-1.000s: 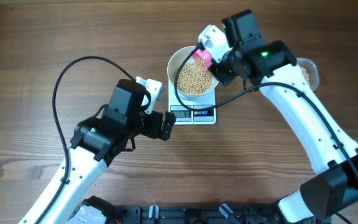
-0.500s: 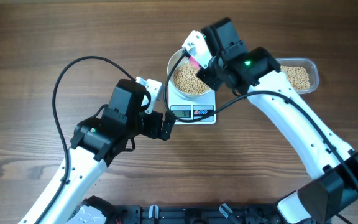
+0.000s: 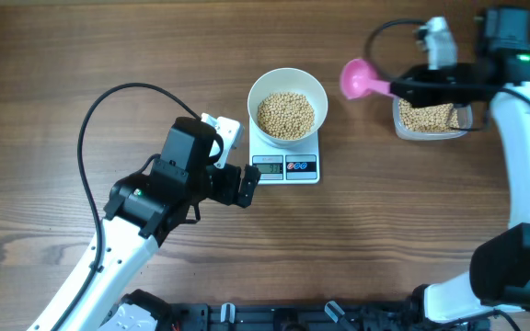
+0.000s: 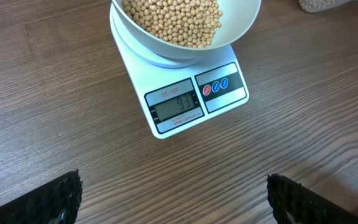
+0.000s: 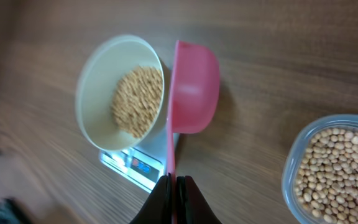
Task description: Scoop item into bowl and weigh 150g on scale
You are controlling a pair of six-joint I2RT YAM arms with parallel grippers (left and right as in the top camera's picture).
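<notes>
Sitting on the scale (image 3: 286, 166) at upper centre of the overhead view, the bowl (image 3: 261, 85) holds a heap of beans (image 3: 285, 115). At upper right, the right gripper (image 3: 412, 89) pinches the handle of a pink scoop (image 3: 359, 78) beside the clear tub (image 3: 429, 134). The left gripper (image 3: 245, 184) gapes wide and holds nothing, just lower left of the scale.

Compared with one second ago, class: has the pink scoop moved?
Yes: the pink scoop has swung right, off the bowl, toward the clear tub.
</notes>
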